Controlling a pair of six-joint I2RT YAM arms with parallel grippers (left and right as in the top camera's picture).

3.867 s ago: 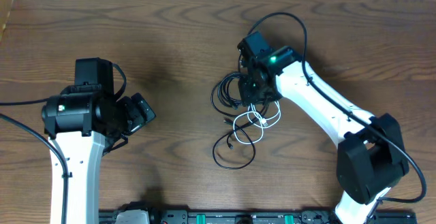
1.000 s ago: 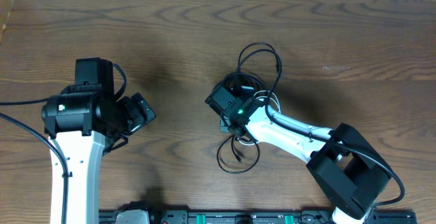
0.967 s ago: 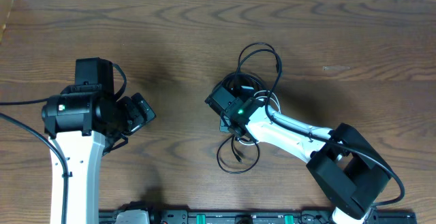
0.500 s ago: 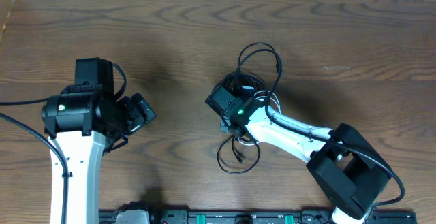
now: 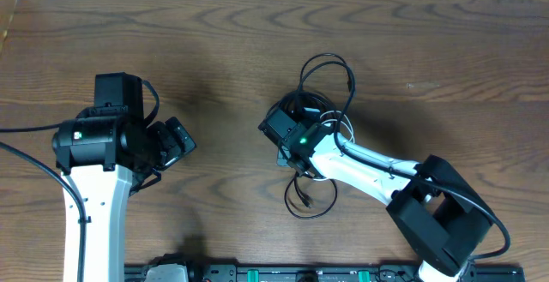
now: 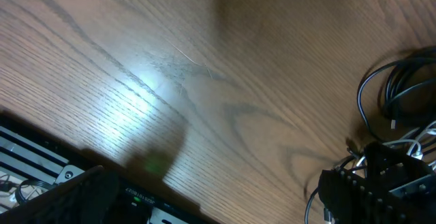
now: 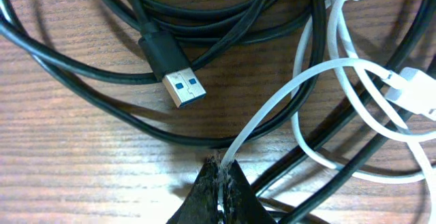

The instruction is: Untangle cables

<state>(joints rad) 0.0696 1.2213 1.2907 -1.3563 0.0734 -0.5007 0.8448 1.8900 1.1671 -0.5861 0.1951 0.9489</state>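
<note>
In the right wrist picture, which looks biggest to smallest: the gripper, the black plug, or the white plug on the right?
1. The gripper, pinching the white cable: biggest, but nearest the camera.
2. The black plug.
3. The white plug: cut off by the edge, so unsure.

Even, soft overhead light — the left wrist view sharp, glare on the table (image 6: 146,88); cables (image 7: 162,52) sharp up close

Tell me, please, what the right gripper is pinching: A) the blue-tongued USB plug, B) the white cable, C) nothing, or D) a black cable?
B: the right gripper is shut on the white cable, which emerges from between its tips in the right wrist view.
</note>
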